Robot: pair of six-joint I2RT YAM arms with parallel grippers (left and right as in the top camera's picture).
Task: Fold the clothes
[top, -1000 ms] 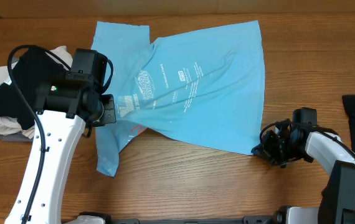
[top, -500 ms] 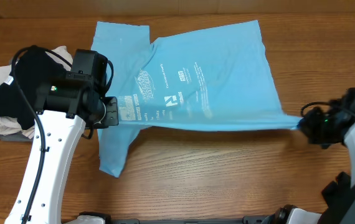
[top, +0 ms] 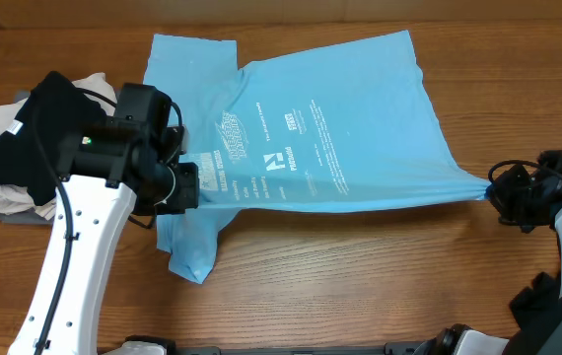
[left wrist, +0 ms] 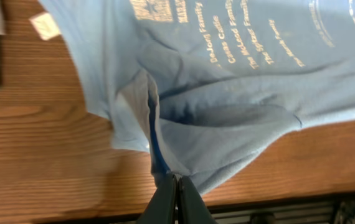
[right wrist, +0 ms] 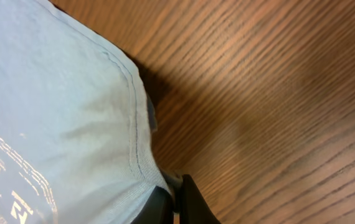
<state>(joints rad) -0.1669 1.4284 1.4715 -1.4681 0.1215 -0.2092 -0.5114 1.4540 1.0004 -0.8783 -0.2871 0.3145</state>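
Observation:
The sky-blue T-shirt with white lettering lies spread on the wooden table, its lower edge pulled taut between the two grippers. My left gripper is shut on a bunched fold of the shirt near its left side; the left wrist view shows the blue fabric pinched at that gripper. My right gripper is shut on the shirt's lower right hem corner. The stitched hem runs into that gripper in the right wrist view. A loose flap hangs below the left gripper.
At the table's left edge lies a pile of other clothes, black on top of white and grey. Bare wood stretches in front of the shirt. The table's front edge runs well in front of the left gripper.
The right gripper has drawn the shirt's corner to the right and a little back, stretching the lower edge straight. The left gripper has shifted slightly right and toward the front with its fold.

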